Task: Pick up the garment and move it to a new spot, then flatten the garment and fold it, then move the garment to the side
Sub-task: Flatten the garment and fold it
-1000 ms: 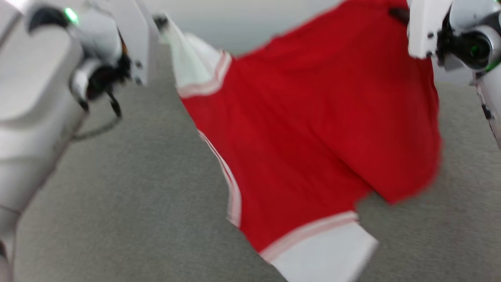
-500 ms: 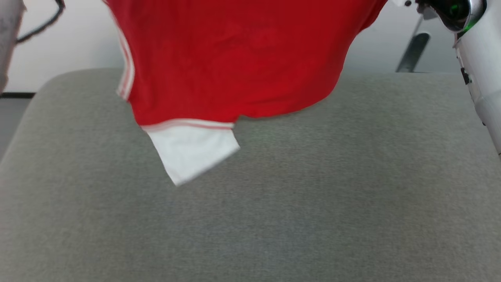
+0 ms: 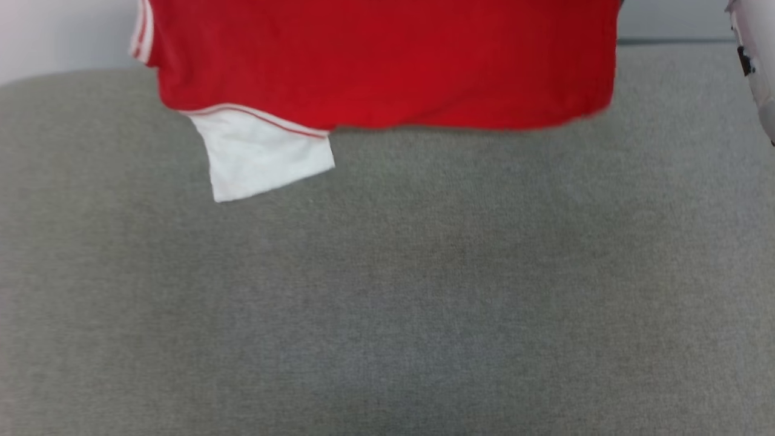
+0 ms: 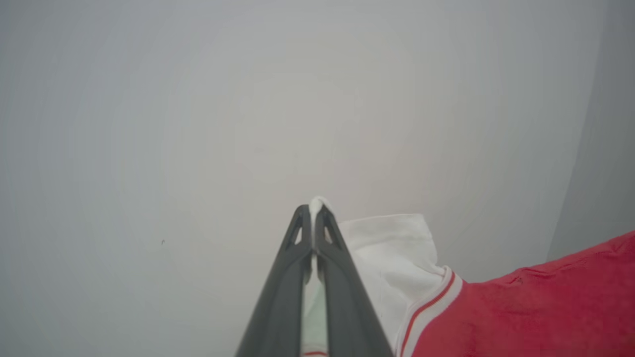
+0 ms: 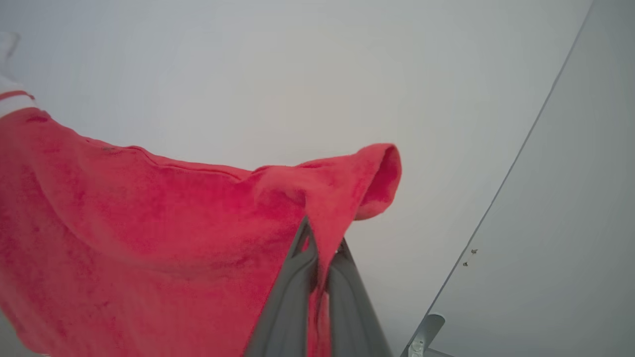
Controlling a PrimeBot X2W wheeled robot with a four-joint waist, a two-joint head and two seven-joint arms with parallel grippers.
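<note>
Since both grippers pinch separate points along its upper edge, the garment point(image 3: 387, 60) hangs as a spread sheet instead of a bunch. It is in the air, over the far part of the grey padded surface point(image 3: 387, 290). Whether the lower hem brushes that surface can't be told from the head view.

Left gripper point(image 4: 313, 213): fingers clamped together on the white panel point(image 4: 392, 248), with a nub of white cloth poking out past the tips. Right gripper point(image 5: 320, 243): fingers closed on a red edge, and a loose flap of cloth curls over and beyond the tips. A pale forearm point(image 3: 754, 72) shows at the right edge of the head view.

Likely reason for the wide two-point hold: it keeps tension across the top, so gravity takes out the folds before the lay-down, which suits the flatten step. The grips look uneven, white corner on one side and red hem on the other, so the sheet probably lands skewed. Another white panel point(image 3: 260, 157), under the striped trim point(image 3: 254, 116), hangs lower than the red hem on the robot's left.

Writing: none is readable. The faces toward the cameras are plain red, with no lettering, tag or brand mark in sight. Both wrist views look at a blank wall point(image 4: 198, 99).
</note>
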